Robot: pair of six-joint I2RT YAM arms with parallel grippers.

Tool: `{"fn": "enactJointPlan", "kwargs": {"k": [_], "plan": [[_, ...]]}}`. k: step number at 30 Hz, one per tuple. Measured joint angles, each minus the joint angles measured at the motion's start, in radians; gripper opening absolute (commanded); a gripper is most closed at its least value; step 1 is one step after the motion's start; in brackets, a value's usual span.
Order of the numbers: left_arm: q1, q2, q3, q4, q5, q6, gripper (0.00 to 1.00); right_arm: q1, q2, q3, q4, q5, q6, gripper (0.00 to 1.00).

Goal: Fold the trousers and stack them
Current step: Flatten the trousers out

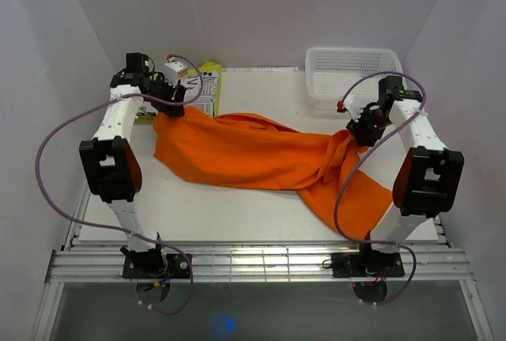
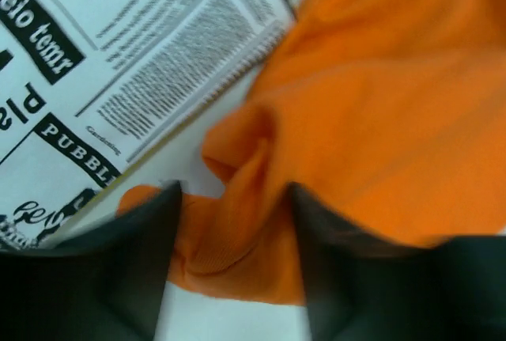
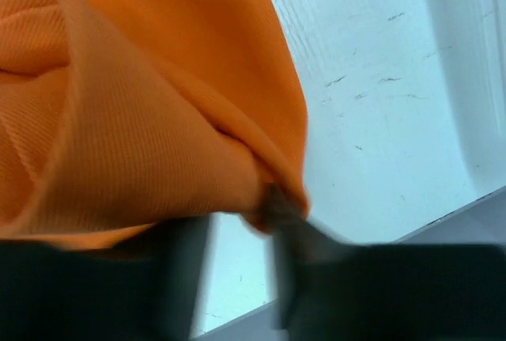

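the right tool (image 1: pixel 360 134) is letting go of a gathered bunch of the orange trousers (image 1: pixel 253 155). in its wrist view the tool (image 3: pixel 237 226) has its fingers set narrow, with the cloth (image 3: pixel 142 80) draped over one finger and caught at the tip of the other, and pale bench (image 3: pixel 371 119) showing below the hanging edge. that view is blurred, so the exact pinch is hard to read. the left tool (image 1: pixel 171 105) has let go of the opposite, far-left corner of the trousers. from its own camera the tool (image 2: pixel 233 202) stands moderately wide, and a raised fold of orange cloth (image 2: pixel 379 104) fills the gap between the two dark fingers (image 2: pixel 134 262).

nearest the arm bases, one end of the trousers trails toward the near right corner of the white bench (image 1: pixel 213 214). from there the trousers spread across the middle of the bench, wrinkled and unfolded, rising into a twist under the right tool.

just beyond the trousers' far-left corner lies a printed newspaper (image 1: pixel 204 88), its black-and-white columns (image 2: pixel 118 56) touching or just beside the cloth edge. beyond the trousers' right end stands a white mesh basket (image 1: pixel 348 80), apart from the cloth.
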Motion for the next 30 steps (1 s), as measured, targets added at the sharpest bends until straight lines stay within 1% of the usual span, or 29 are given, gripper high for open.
{"fn": "enactJointPlan", "kwargs": {"k": [1,2,3,5,8,10,13,14,16,17,18,21,26,30], "plan": [[0.0,0.069,0.051,0.024,-0.031,-0.046,0.98,0.0,0.037,0.013,0.017,0.015,0.022,0.7],[0.002,0.136,0.093,0.054,-0.057,-0.086,0.98,0.0,0.072,0.022,0.03,0.035,0.034,0.95],[0.006,0.196,0.127,0.071,-0.078,-0.134,0.98,-0.001,0.104,0.03,0.041,0.052,0.051,0.9],[0.024,0.272,0.147,0.089,-0.098,-0.206,0.98,-0.007,0.143,0.033,0.063,0.081,0.063,0.9],[0.078,0.283,0.127,0.079,-0.095,-0.28,0.98,-0.026,0.12,0.019,0.077,0.103,0.083,0.9],[0.135,0.219,0.068,0.104,-0.084,-0.314,0.98,-0.034,0.053,-0.016,0.091,0.105,0.087,0.92],[0.246,0.04,-0.08,0.119,-0.063,-0.342,0.96,-0.042,-0.089,-0.076,0.085,0.09,0.085,1.0],[0.285,-0.023,-0.127,0.124,-0.056,-0.345,0.93,-0.041,-0.139,-0.097,0.086,0.08,0.078,0.93],[0.343,-0.121,-0.201,0.122,-0.04,-0.335,0.91,-0.031,-0.23,-0.142,0.086,0.064,0.061,0.88],[0.368,-0.172,-0.251,0.125,-0.013,-0.314,0.91,-0.023,-0.269,-0.17,0.088,0.057,0.05,0.85],[0.377,-0.201,-0.289,0.125,0.006,-0.29,0.91,-0.014,-0.298,-0.198,0.084,0.051,0.035,0.79],[0.376,-0.246,-0.41,0.07,0.077,-0.122,0.88,0.018,-0.339,-0.284,0.083,0.035,-0.004,0.73],[0.357,-0.211,-0.561,-0.018,0.109,0.192,0.88,0.095,-0.285,-0.363,0.07,0.043,-0.025,0.71],[0.344,-0.179,-0.584,-0.026,0.104,0.328,0.89,0.143,-0.222,-0.38,0.061,0.05,-0.011,0.74]]}}
